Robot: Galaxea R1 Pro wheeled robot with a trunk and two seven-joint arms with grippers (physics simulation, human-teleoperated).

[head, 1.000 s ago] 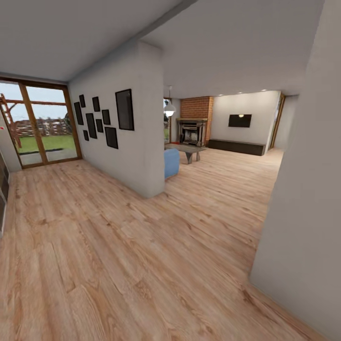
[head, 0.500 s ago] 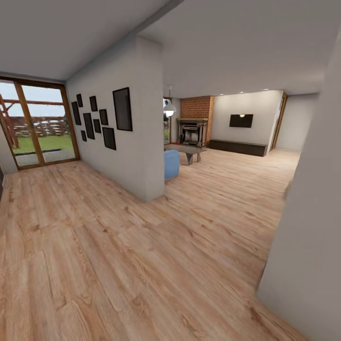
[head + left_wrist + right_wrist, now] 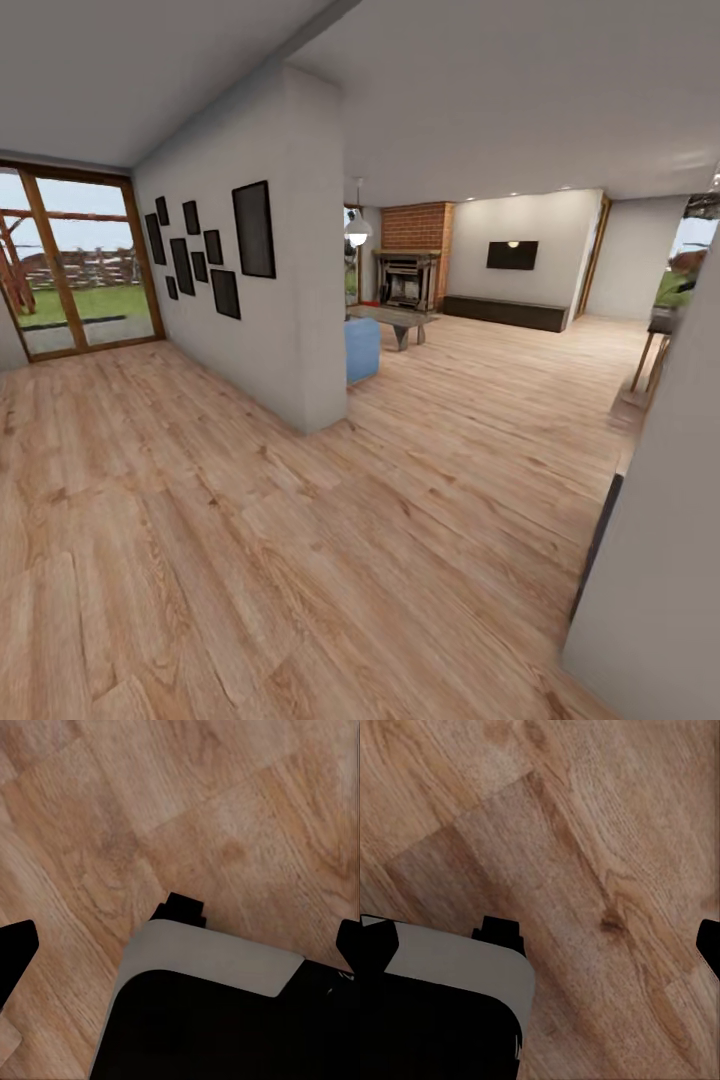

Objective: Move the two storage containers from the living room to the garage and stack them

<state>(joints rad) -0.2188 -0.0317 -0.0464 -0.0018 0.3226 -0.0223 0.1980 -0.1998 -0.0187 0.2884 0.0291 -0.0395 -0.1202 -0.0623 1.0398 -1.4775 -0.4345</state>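
Light wood-plank floor [image 3: 300, 520] is seen running toward the living room [image 3: 470, 290], with its brick fireplace [image 3: 410, 262]. The view has been moved forward, so more room is opened up past the fireplace. No containers spotted yet. Both jaws look spread, nothing held.

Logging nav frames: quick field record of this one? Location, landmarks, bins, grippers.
location: hallway on wood-plank floor, facing the living room
landmarks: brick fireplace, wall TV, long dark bench, blue seat, picture frames, glass doors
bins: none in sight
left gripper: open, empty, above floor
right gripper: one finger at the frame edge, nothing held
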